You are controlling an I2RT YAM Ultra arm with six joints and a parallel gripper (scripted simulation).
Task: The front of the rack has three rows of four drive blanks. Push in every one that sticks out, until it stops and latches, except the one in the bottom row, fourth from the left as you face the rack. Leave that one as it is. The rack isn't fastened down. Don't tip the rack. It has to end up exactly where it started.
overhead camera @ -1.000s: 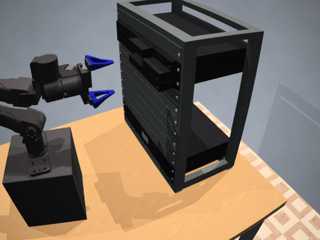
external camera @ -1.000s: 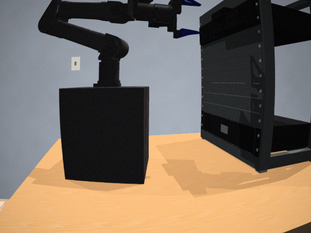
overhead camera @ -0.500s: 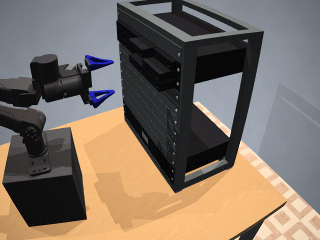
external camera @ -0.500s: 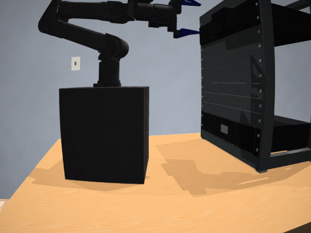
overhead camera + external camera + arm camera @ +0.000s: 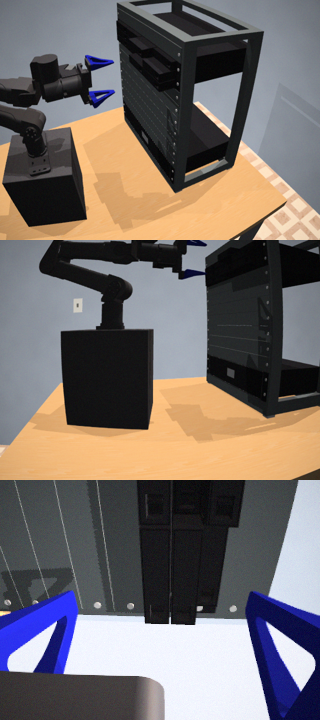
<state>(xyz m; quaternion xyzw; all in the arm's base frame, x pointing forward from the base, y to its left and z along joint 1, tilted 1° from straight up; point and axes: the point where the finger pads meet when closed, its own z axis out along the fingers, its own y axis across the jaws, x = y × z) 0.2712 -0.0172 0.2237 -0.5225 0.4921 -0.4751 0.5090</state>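
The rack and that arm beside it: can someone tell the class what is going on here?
A single robot arm on a black pedestal is reaching toward the upper front of a dark equipment rack that stands on a wooden table. Its gripper is open and holds nothing, with the blue fingers pointing at the rack's front, short of it. Several black drive blanks near the top stick out from the front. The rack stands upright.
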